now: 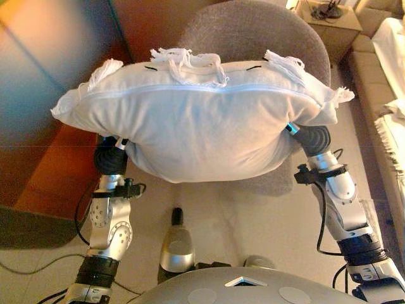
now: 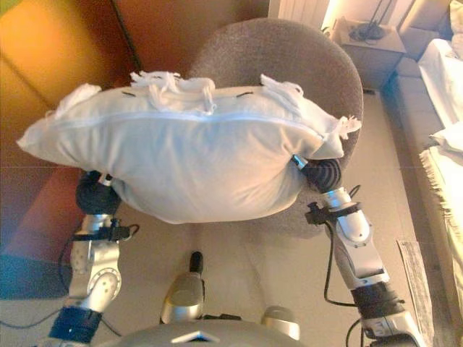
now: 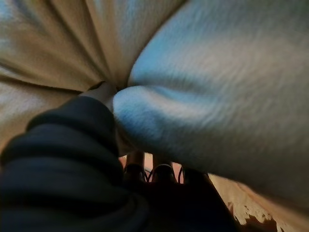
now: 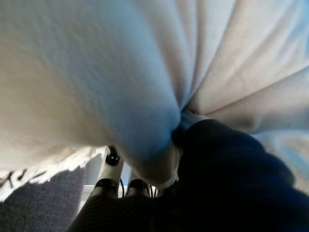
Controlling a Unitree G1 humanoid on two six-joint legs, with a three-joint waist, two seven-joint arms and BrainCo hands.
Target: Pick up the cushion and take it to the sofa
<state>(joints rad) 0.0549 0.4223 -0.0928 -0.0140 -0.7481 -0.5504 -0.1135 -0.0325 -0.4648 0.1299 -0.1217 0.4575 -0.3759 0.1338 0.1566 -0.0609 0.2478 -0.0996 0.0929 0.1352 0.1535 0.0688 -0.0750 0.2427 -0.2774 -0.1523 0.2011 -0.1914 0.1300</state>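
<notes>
The big white cushion [image 1: 202, 120] is up in the air, held between the two hands. It hangs in front of a round grey chair [image 1: 253, 28] and hides most of the seat. It has a zip line along its top edge and white fringe at the corners.

The left hand [image 1: 112, 155] is under the cushion's left end. Its fingers are buried in the soft cloth, so I cannot tell how they are bent. The right hand [image 1: 310, 136] is under the cushion's right end, and its fingers are hidden in the cloth too.

A pale sofa [image 1: 380, 82] runs along the right side of the room, well apart from the cushion. A small side table [image 1: 332, 25] stands near the chair, by the sofa's far end.
</notes>
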